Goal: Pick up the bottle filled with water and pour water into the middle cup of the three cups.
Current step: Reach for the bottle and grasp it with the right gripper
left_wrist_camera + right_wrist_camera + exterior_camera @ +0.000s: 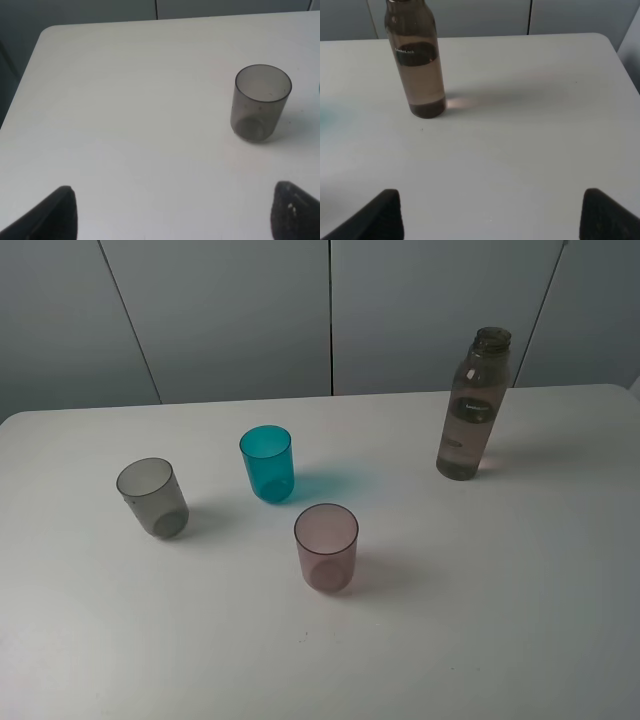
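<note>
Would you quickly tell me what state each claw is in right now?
Left claw: open, holding nothing.
Right claw: open, holding nothing.

High view, 12 o'clock toward far edge. On table (100,640): everything upright, nothing touching. Middle cup (267,463) left of centre, farthest back among cups. Left cup (152,497) at 8 o'clock from middle cup, near. Front cup (326,547) at 5 o'clock from middle cup, near, closest to front edge. Bottle (470,410) between 2 and 3 o'clock from middle cup, well apart, toward far right corner. From front cup: left cup at 9 o'clock, bottle at 2 o'clock.
</note>
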{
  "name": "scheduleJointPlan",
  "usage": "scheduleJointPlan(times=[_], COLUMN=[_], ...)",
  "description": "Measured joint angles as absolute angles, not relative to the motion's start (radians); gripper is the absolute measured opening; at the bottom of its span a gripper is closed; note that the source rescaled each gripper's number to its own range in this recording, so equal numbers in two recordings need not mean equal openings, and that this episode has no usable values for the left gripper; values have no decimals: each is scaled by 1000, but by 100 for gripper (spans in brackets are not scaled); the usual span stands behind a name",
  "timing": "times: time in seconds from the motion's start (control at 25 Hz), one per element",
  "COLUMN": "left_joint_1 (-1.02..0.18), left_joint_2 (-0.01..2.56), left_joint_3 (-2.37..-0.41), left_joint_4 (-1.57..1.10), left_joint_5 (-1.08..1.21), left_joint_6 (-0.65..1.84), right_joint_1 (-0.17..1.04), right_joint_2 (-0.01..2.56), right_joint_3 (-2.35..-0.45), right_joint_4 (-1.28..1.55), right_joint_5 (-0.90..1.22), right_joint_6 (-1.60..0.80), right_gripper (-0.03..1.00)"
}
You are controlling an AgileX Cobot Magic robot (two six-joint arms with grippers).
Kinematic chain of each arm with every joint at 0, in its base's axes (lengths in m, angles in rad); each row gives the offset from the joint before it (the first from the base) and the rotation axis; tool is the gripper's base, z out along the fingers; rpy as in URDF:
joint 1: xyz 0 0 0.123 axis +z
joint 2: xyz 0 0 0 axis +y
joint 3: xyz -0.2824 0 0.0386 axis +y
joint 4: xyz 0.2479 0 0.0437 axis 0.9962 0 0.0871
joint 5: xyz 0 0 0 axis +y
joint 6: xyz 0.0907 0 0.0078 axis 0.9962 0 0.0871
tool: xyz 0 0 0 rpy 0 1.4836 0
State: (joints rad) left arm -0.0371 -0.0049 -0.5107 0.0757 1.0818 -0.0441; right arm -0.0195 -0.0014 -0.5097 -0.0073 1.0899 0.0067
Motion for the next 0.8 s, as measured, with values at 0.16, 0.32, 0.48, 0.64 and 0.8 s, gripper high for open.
scheduleJointPlan(times=[0.16,0.32,0.48,0.64,0.8], left_joint_1=[-37,-37,-37,-37,-37], left_joint_2=[-5,-5,-5,-5,-5], left_joint_3=[-511,-511,-511,-511,-511], left_joint_4=[76,76,76,76,76], left_joint_5=[1082,1082,1082,1082,1082], left_joint_6=[-44,-44,-44,-44,-44], right_joint_1=[-20,-20,-20,-20,-20], right_joint_2=[-1,-1,-1,-1,-1], right_joint_3=[-510,-510,-510,-510,-510], right_joint_4=[-7,-7,-7,-7,-7], right_joint_5=[1090,1090,1090,1090,1090], right_joint_6=[7,7,7,7,7], right_gripper=[29,29,29,29,29])
